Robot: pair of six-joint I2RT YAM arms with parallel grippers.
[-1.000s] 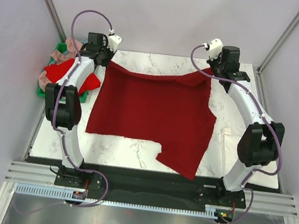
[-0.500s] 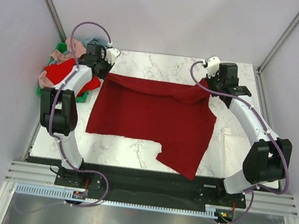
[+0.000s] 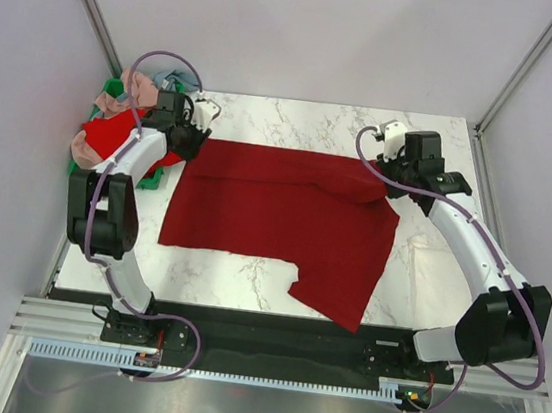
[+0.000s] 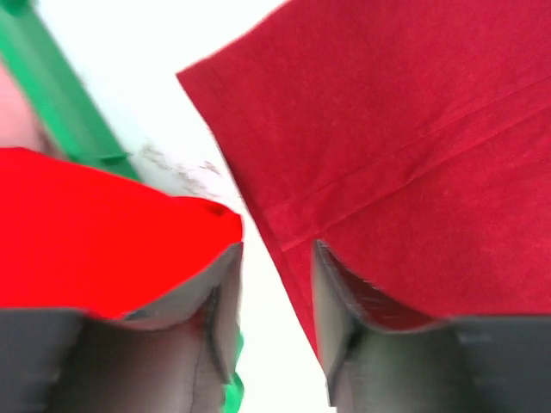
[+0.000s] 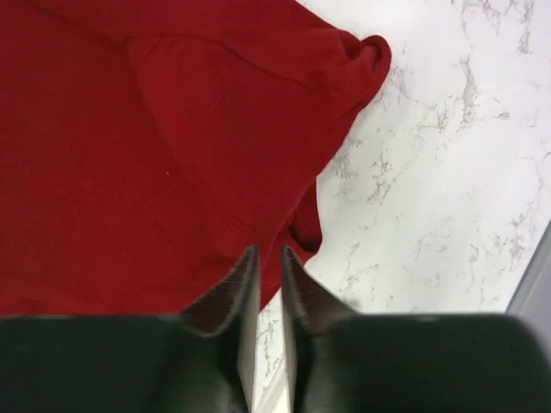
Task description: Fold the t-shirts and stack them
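A dark crimson t-shirt [image 3: 276,207] lies spread on the marble table [image 3: 296,123], its far edge bunched near the right corner. My left gripper [image 3: 195,134] hovers at the shirt's far left corner. In the left wrist view it [image 4: 277,249] stands open, with bare table in the gap and the crimson hem [image 4: 413,129] running past the right finger [image 4: 331,301]. My right gripper [image 3: 387,170] is at the far right corner. Its jaws [image 5: 269,249] stand a little apart, nothing between them, above the bunched edge of the crimson shirt [image 5: 129,129].
A green crate [image 3: 115,88] at the table's far left holds more t-shirts: bright red [image 3: 112,132], dusty pink [image 3: 83,149], light blue [image 3: 177,80]. The bright red one [image 4: 95,224] lies under my left finger. A white cloth lies on the marble [image 3: 441,257] right of the crimson shirt.
Both grippers came down and toward me with the shirt's far edge, then opened and let it go. That edge is now bunched near the right corner.
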